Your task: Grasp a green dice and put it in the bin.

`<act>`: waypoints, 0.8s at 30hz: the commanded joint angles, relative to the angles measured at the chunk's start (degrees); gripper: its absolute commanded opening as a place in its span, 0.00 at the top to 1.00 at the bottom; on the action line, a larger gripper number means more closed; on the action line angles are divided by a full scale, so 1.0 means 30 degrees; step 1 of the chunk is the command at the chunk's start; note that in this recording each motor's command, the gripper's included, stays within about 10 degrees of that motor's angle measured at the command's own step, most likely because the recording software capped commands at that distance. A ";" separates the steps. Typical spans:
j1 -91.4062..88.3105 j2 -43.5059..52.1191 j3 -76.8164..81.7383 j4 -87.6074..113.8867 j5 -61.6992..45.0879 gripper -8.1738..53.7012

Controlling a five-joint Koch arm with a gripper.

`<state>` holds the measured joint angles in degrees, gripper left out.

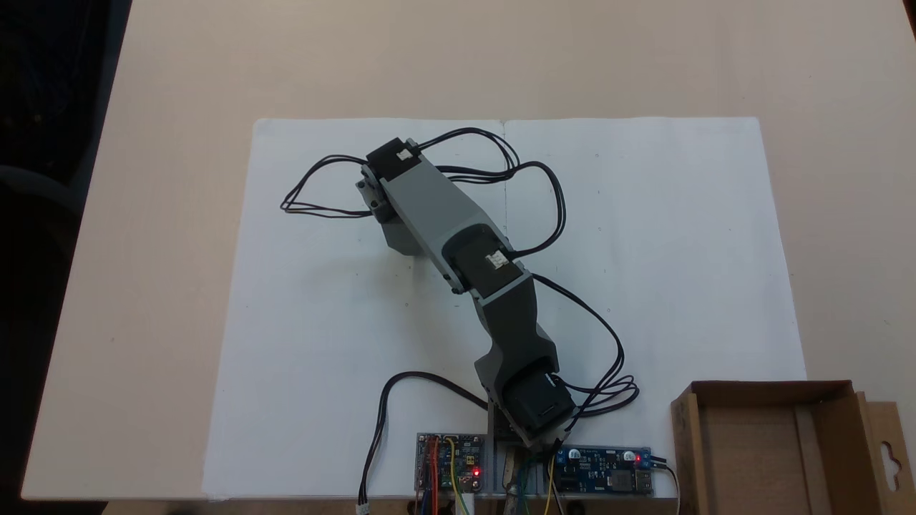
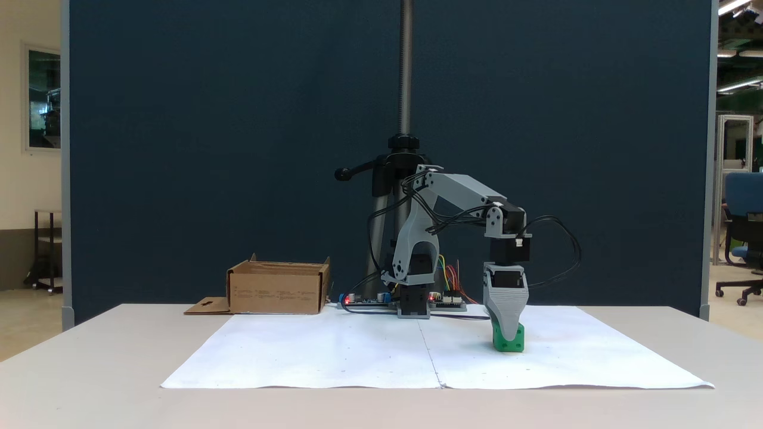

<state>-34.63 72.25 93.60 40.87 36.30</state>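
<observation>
In the side-on fixed view we see the arm reaching out over the white paper sheet (image 2: pixel 441 351), its forearm sloping down to a wrist from which the end effector (image 2: pixel 506 333) points straight down. The grey finger tapers to a tip that overlaps the green dice (image 2: pixel 511 342), which sits on the paper right of the sheet's centre fold in this view. The finger covers the upper left part of the cube — we cannot tell from here whether the jaws stand apart or are pressed on the dice, since only one grey finger shows and the other lies behind it. The dice's lower edge appears to meet the paper, though the angle is too flat to be sure.

In the fixed view from above, the arm (image 1: pixel 458 250) stretches diagonally from its base at the bottom edge toward the upper left of the paper, black cables looping on either side.

The bin (image 1: pixel 773 443) — a brown cardboard box with low walls — stands at the lower right corner in the view from above, over the paper's corner, its side flap with the keyhole cutout (image 1: pixel 889 452) lying flat to the right. In the side-on view it sits on the table (image 2: pixel 89 357) at the left, well apart from the dice. Two circuit boards (image 1: pixel 451 468) with red lights flank the arm's base.
</observation>
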 commanded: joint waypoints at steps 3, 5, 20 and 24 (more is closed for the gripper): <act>-0.0205 0.0293 -0.0762 -0.0088 0.2051 0.17; -0.0234 0.0264 -0.0762 -0.0088 0.2109 0.17; -0.0293 -0.0469 -0.0762 -0.0264 0.2168 0.17; -0.0352 -0.0586 -0.0762 -0.0381 0.2197 0.17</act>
<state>-34.63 69.26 93.60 40.87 37.62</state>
